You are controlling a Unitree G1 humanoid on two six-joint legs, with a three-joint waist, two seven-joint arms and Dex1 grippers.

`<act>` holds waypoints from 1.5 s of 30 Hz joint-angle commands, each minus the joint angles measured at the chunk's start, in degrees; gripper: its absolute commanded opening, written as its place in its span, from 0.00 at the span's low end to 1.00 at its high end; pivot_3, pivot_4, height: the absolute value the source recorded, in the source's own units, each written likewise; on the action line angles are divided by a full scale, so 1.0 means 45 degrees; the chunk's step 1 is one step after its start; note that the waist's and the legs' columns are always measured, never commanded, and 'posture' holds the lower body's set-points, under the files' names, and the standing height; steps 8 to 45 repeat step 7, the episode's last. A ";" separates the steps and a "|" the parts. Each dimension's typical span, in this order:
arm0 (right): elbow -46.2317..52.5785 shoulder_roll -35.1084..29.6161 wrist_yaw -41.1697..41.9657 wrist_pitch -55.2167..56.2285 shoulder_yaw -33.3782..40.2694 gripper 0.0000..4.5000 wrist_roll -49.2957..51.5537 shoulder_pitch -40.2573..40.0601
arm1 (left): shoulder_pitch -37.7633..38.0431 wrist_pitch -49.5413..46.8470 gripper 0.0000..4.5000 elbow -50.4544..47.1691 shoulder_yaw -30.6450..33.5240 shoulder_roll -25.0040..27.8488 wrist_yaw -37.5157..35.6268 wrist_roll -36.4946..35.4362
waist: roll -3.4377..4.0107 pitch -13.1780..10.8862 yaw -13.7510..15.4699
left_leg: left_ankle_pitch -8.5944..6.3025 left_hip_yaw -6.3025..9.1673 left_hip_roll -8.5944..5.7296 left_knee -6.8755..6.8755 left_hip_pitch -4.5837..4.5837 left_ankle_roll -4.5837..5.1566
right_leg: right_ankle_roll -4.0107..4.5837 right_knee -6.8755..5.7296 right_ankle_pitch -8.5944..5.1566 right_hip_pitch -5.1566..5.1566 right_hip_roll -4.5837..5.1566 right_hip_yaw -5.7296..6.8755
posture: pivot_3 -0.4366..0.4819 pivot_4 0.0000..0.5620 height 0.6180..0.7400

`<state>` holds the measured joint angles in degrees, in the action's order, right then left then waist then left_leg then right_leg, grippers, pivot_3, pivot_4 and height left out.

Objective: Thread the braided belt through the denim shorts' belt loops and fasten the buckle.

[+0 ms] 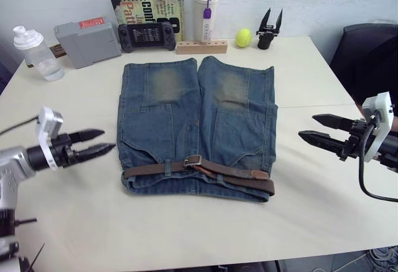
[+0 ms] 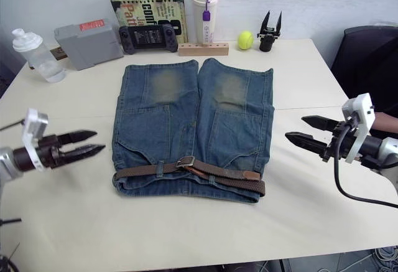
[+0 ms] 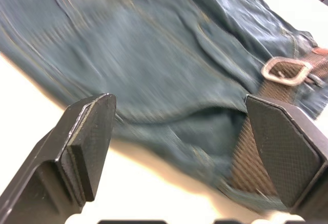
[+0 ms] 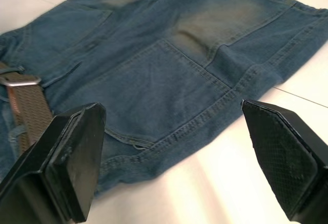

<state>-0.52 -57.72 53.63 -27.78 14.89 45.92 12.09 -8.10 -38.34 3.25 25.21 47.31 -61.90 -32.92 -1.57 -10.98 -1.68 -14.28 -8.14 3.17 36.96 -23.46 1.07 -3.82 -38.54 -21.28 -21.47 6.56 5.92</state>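
Here, both claws gaping empty, left gripper (image 1: 98, 142), right gripper (image 1: 317, 129), flanking belted denim shorts (image 1: 193, 129), bottle (image 1: 37, 53) behind.

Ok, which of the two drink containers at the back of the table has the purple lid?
The tall white tumbler beside the book; the clear plastic shaker bottle at far left has a white cap.

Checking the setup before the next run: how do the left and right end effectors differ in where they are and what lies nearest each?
The left end effector hangs off the denim shorts' left edge, level with the front pocket; the right end effector hangs off their right edge, slightly farther up, level with the legs. The left one's wrist view takes in the buckle close by; the right one's shows mostly denim. Both are open, empty, pointing inward at the shorts.
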 commanded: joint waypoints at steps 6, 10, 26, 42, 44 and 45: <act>0.0094 0.1429 -0.0371 0.1011 -0.0193 1.00 -0.1867 0.0477 | 0.1633 0.0614 0.97 -0.2538 0.1001 -0.1237 0.2579 0.0000 | 0.0001 -0.0013 0.0102 | 0.0005 0.0008 0.0000 -0.0003 -0.0002 -0.0015 | -0.0011 -0.0002 0.0014 -0.0001 0.0002 0.0002 | 0.48 0.27 0.78; 0.0125 0.1576 -0.0442 0.1068 -0.0210 1.00 -0.2038 0.0497 | 0.1677 0.0648 0.97 -0.2586 0.0963 -0.1302 0.2761 0.0029 | 0.0001 -0.0013 0.0102 | 0.0005 0.0007 0.0000 -0.0003 -0.0001 -0.0017 | -0.0011 0.0002 0.0014 0.0000 0.0002 0.0002 | 0.48 0.27 0.78; 0.0125 0.1576 -0.0442 0.1068 -0.0210 1.00 -0.2038 0.0497 | 0.1677 0.0648 0.97 -0.2586 0.0963 -0.1302 0.2761 0.0029 | 0.0001 -0.0013 0.0102 | 0.0005 0.0007 0.0000 -0.0003 -0.0001 -0.0017 | -0.0011 0.0002 0.0014 0.0000 0.0002 0.0002 | 0.48 0.27 0.78; 0.0125 0.1576 -0.0442 0.1068 -0.0210 1.00 -0.2038 0.0497 | 0.1677 0.0648 0.97 -0.2586 0.0963 -0.1302 0.2761 0.0029 | 0.0001 -0.0013 0.0102 | 0.0005 0.0007 0.0000 -0.0003 -0.0001 -0.0017 | -0.0011 0.0002 0.0014 0.0000 0.0002 0.0002 | 0.48 0.27 0.78; 0.0125 0.1576 -0.0442 0.1068 -0.0210 1.00 -0.2038 0.0497 | 0.1677 0.0648 0.97 -0.2586 0.0963 -0.1302 0.2761 0.0029 | 0.0001 -0.0013 0.0102 | 0.0005 0.0007 0.0000 -0.0003 -0.0001 -0.0017 | -0.0011 0.0002 0.0014 0.0000 0.0002 0.0002 | 0.48 0.27 0.78; 0.0125 0.1576 -0.0442 0.1068 -0.0210 1.00 -0.2038 0.0497 | 0.1677 0.0648 0.97 -0.2586 0.0963 -0.1302 0.2761 0.0029 | 0.0001 -0.0013 0.0102 | 0.0005 0.0007 0.0000 -0.0003 -0.0001 -0.0017 | -0.0011 0.0002 0.0014 0.0000 0.0002 0.0002 | 0.48 0.27 0.78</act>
